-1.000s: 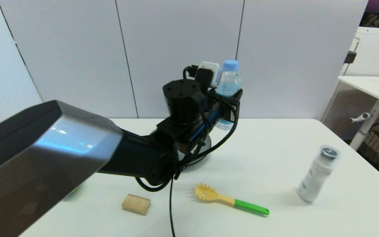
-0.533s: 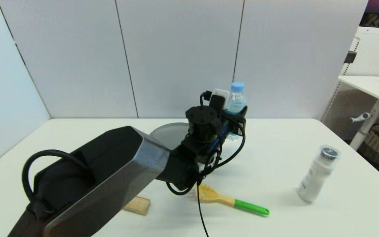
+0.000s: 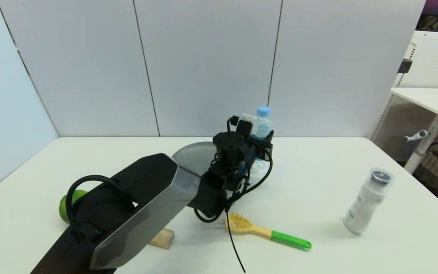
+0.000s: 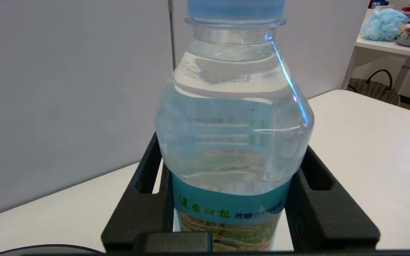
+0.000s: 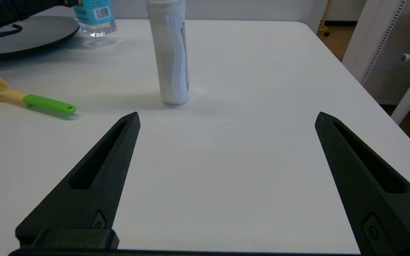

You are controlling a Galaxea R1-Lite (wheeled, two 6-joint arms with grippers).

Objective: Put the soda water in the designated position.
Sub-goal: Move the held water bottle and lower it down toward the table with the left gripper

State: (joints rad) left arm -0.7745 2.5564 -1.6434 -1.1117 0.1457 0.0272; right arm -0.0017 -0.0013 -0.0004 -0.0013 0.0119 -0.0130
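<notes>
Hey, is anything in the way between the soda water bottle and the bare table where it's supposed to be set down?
Nothing visible blocks it. The left end effector grips the clear plastic soda water bottle with the light-blue cap, whose base appears at or just above bare white tabletop, beside the round dark-grey plate. The right end effector is apart.

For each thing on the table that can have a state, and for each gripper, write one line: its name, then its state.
Soda water: upright, capped, base at the tabletop beside the plate.
Left gripper: shut on the soda water.
Right gripper: open, holding nothing, low over the table.
Plate: flat, nothing seen on its visible part.
White shaker: upright, capped.
Pasta spoon: lying flat.
Wooden block: lying flat, partly hidden by the left arm.
</notes>
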